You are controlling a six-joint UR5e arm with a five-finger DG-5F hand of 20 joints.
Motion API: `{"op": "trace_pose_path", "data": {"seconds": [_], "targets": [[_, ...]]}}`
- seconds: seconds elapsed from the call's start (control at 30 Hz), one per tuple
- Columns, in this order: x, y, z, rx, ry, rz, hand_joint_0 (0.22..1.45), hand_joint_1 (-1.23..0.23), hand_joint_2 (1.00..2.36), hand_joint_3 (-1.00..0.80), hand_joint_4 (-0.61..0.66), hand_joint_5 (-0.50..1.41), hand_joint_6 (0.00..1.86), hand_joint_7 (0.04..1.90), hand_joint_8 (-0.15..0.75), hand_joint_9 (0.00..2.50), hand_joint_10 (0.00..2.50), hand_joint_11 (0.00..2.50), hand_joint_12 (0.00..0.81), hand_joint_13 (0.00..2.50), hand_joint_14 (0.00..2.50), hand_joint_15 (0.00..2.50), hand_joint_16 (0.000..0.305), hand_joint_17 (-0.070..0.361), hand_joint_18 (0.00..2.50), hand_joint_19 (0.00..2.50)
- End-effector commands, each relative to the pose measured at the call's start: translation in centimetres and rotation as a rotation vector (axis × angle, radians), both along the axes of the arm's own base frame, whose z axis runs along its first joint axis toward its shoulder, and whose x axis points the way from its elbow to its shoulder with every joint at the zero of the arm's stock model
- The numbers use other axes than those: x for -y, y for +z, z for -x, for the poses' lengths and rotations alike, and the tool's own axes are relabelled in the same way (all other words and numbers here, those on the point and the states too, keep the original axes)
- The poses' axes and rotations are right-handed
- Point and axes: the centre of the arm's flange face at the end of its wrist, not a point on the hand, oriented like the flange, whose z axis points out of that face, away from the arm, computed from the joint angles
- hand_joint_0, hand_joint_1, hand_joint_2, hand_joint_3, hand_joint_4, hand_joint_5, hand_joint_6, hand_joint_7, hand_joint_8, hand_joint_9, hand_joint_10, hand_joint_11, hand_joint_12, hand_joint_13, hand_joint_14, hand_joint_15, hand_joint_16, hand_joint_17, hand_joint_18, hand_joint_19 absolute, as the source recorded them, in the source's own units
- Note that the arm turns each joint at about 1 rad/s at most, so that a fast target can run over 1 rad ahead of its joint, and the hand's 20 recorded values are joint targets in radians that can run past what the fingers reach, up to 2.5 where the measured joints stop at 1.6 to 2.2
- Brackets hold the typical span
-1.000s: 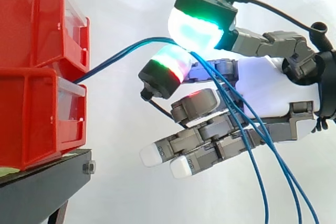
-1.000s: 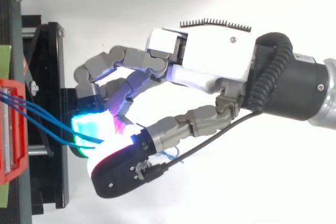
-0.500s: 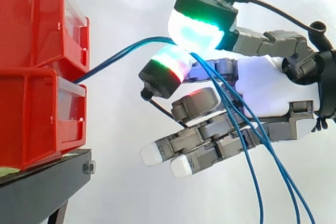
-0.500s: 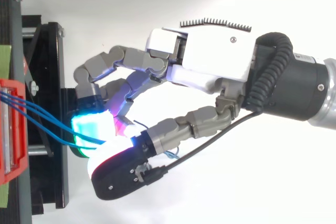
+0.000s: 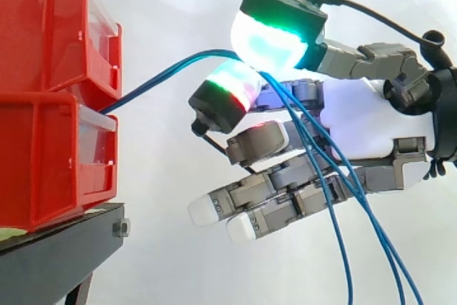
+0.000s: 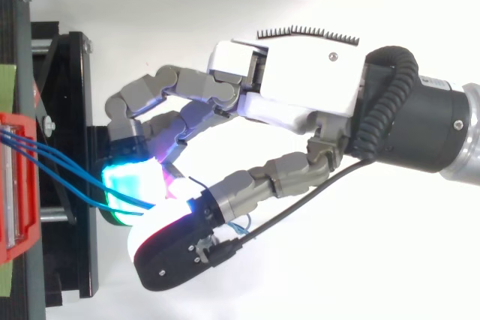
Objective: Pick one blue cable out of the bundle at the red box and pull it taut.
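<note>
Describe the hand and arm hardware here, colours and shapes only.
The hand has a white palm shell and grey, blocky finger links. Its fingertips are thick pads: one glows cyan-white with a green edge under a black cap, one is banded green, white and red, the lower ones plain white. Behind it sit a black cylindrical wrist and a silver arm section.
</note>
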Motion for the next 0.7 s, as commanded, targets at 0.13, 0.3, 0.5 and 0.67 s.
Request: {"op": "trace_pose_path", "data": {"seconds": [0.13,0.3,0.5,0.67], "targets": [[0.00,0.00,0.00,0.000,0.000,0.001,0.77,-1.04,1.00,-0.50,-0.22,-0.21,0.83,1.28,0.222,0.65,0.12,1.99,0.405,0.39,0.01,0.25,0.059,0.133,0.47,0.11],[0.00,0.00,0.00,0.000,0.000,0.001,0.69,-1.05,1.00,-0.50,-0.20,-0.23,0.82,1.26,0.227,0.60,0.06,1.98,0.399,0.36,0.01,0.23,0.059,0.133,0.45,0.11],[0.00,0.00,0.00,0.000,0.000,0.001,0.50,-0.99,1.00,-0.50,-0.14,-0.22,0.82,1.20,0.272,0.64,0.20,1.93,0.432,0.40,0.01,0.26,0.063,0.142,0.47,0.17],[0.00,0.01,-0.01,0.001,0.000,0.000,0.43,-0.96,1.00,-0.50,-0.10,-0.21,0.81,1.15,0.306,0.64,0.36,1.84,0.462,0.42,0.01,0.27,0.069,0.155,0.49,0.18]]}}
